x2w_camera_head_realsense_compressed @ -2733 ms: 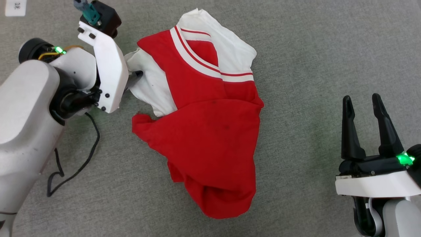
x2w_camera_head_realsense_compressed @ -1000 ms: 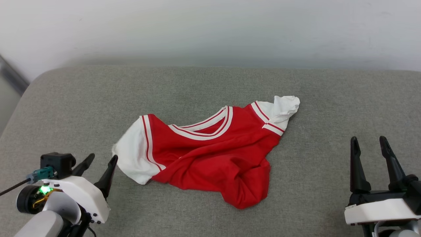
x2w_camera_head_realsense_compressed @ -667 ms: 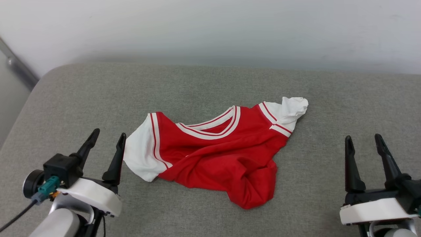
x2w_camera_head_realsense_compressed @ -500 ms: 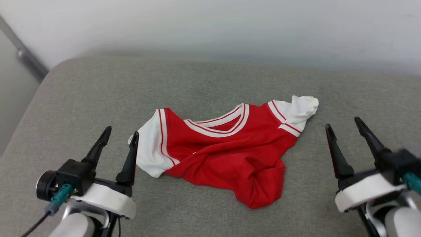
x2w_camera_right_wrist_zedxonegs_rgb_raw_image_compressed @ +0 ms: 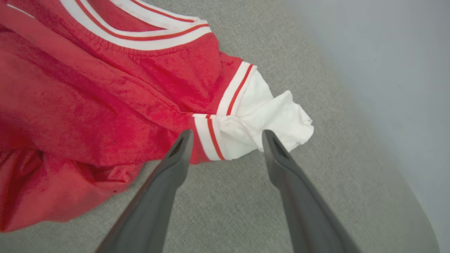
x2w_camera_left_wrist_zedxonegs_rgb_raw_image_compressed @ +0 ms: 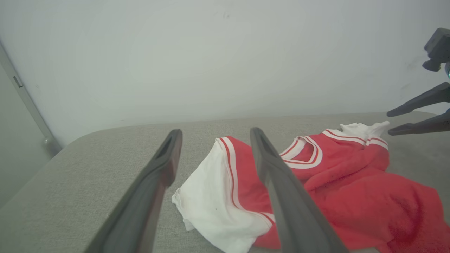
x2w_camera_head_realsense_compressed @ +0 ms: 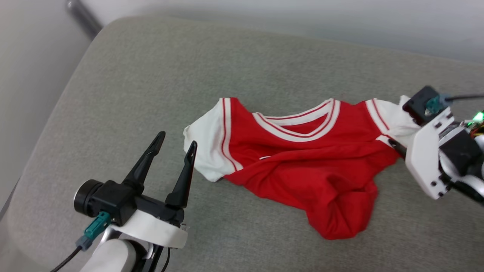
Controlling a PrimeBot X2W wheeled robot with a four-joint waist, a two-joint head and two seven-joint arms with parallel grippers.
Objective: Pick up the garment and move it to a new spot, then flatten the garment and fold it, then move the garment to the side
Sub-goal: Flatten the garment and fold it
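Note:
The garment [x2w_camera_head_realsense_compressed: 302,166], a red shirt with white sleeves and striped trim, lies crumpled on a grey cushion [x2w_camera_head_realsense_compressed: 151,75]. My left gripper [x2w_camera_head_realsense_compressed: 177,139] stands open just left of the white left sleeve [x2w_camera_head_realsense_compressed: 206,147], above the cushion and apart from the cloth. In the left wrist view that gripper [x2w_camera_left_wrist_zedxonegs_rgb_raw_image_compressed: 215,131] frames the sleeve [x2w_camera_left_wrist_zedxonegs_rgb_raw_image_compressed: 211,207]. My right gripper [x2w_camera_right_wrist_zedxonegs_rgb_raw_image_compressed: 226,133] is open at the bunched white right sleeve [x2w_camera_right_wrist_zedxonegs_rgb_raw_image_compressed: 270,119], one finger on each side of the striped cuff. Its white wrist plate [x2w_camera_head_realsense_compressed: 427,162] hides most of both fingers in the head view.
A pale wall [x2w_camera_left_wrist_zedxonegs_rgb_raw_image_compressed: 211,52] rises behind the cushion. The cushion's rounded left edge [x2w_camera_head_realsense_compressed: 56,121] drops off beside a metal bar [x2w_camera_head_realsense_compressed: 83,15]. Bare grey fabric lies in front of the garment [x2w_camera_head_realsense_compressed: 245,234] and behind it [x2w_camera_head_realsense_compressed: 264,64].
The head camera has turned, shifting the whole picture. My right gripper has swung from the lower right up to the garment's right sleeve. The left gripper stays open by the left sleeve.

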